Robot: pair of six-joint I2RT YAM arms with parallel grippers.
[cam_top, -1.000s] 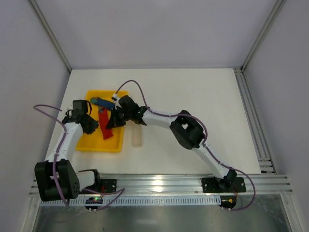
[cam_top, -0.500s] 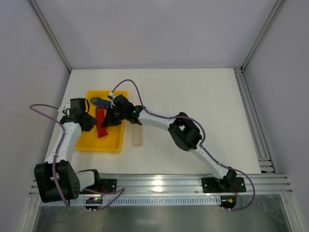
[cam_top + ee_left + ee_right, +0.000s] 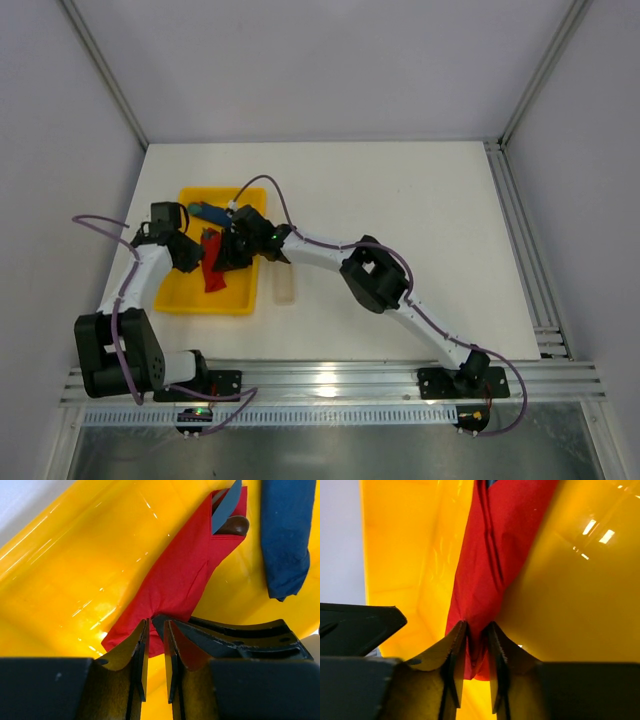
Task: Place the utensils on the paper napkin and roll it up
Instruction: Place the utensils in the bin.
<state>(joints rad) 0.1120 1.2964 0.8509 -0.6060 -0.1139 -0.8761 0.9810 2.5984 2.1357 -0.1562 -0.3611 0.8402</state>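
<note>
Napkin (image 3: 213,277), loosely rolled, sits inside tray (image 3: 170,300), toward its right wall. Left jaws are almost shut but empty; right jaws are opening around one napkin end. Brown utensil (image 3: 236,525) tip protrudes from napkin, beside blue item (image 3: 285,535).

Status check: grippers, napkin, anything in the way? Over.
Left gripper empty, right gripper opening around paper napkin. Napkin rolled narrow over yellow tray, brown utensil tip showing at one end. Blue stick alongside, apart, not blocking.
</note>
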